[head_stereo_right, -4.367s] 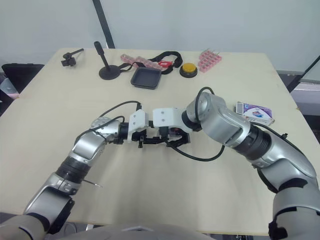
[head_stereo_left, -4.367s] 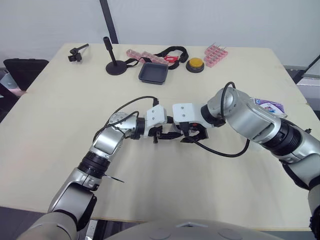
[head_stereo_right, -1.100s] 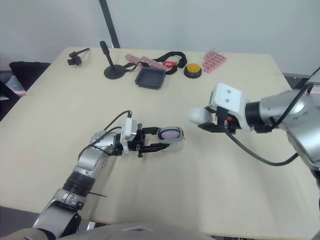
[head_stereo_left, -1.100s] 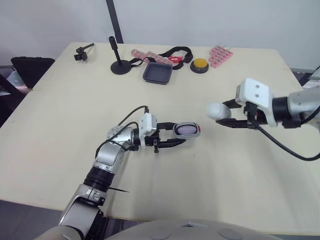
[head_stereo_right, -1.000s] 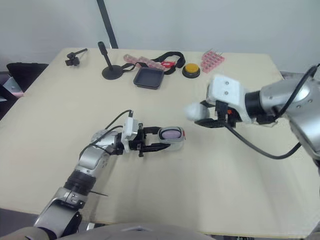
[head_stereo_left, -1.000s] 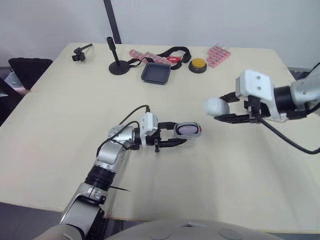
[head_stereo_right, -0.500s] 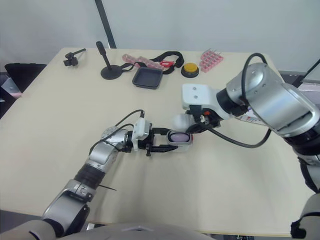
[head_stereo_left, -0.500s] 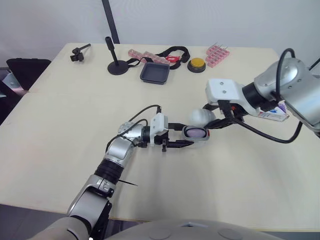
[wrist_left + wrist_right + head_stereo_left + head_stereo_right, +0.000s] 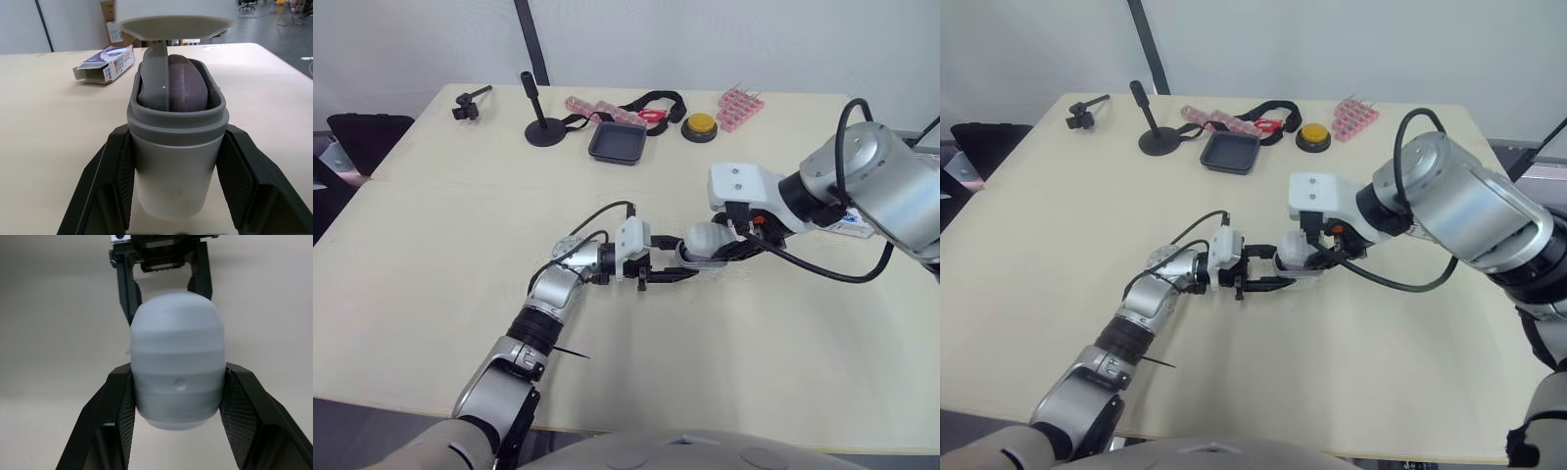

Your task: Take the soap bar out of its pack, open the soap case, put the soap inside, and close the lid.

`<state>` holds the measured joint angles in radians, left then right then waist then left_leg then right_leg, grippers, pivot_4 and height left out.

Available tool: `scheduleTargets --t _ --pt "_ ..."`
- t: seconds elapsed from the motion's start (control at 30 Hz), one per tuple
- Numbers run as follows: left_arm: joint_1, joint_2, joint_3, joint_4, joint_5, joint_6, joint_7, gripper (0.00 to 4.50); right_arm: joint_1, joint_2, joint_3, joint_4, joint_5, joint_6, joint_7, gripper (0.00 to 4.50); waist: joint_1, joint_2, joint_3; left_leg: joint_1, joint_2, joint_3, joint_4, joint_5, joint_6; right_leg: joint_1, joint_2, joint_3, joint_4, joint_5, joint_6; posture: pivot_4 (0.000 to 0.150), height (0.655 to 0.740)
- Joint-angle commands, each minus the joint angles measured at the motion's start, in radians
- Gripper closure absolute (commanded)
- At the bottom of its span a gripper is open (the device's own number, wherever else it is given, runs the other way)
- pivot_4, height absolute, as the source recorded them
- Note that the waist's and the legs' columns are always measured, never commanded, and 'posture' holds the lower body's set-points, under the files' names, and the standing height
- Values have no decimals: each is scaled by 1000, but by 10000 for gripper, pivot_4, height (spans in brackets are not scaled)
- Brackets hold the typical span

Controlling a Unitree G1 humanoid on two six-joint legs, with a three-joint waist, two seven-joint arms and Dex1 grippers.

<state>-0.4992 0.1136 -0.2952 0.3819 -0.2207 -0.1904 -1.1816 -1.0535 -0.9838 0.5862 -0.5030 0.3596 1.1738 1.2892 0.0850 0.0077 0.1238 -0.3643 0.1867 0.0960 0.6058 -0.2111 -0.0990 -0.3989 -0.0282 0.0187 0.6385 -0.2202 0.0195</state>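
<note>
Last step in hand: the left hand (image 9: 176, 147) clamps the case (image 9: 173, 191) holding the soap (image 9: 185, 90), the right hand (image 9: 177, 374) grips the lid (image 9: 707, 238) just above it, which next needs lowering squarely.

We look over a wide pale table (image 9: 440, 255) with a seam across it, a plain light wall (image 9: 754, 39) behind, a black pole (image 9: 530, 39) rising past its far edge, a dark chair (image 9: 357, 137) at our left, grey floor (image 9: 352, 436) below.
</note>
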Motion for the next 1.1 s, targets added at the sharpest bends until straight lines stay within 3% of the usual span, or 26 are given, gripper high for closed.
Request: scheduleTargets --t 0.03,1.1 --pt "-17 -8 6 -12 -4 -29 4 26318 -5 -8 7 -34 3 13 -4 25555 0 0 0 0 0 0 0 0 0 0 0 0 0 0 0 1500 7400" --pt "-36 -46 13 35 18 -64 35 26318 -50 53 144 10 -81 -18 -26 25555 4 0 0 0 0 0 1 0 0 0 0 0 1 0 0 1500 7400"
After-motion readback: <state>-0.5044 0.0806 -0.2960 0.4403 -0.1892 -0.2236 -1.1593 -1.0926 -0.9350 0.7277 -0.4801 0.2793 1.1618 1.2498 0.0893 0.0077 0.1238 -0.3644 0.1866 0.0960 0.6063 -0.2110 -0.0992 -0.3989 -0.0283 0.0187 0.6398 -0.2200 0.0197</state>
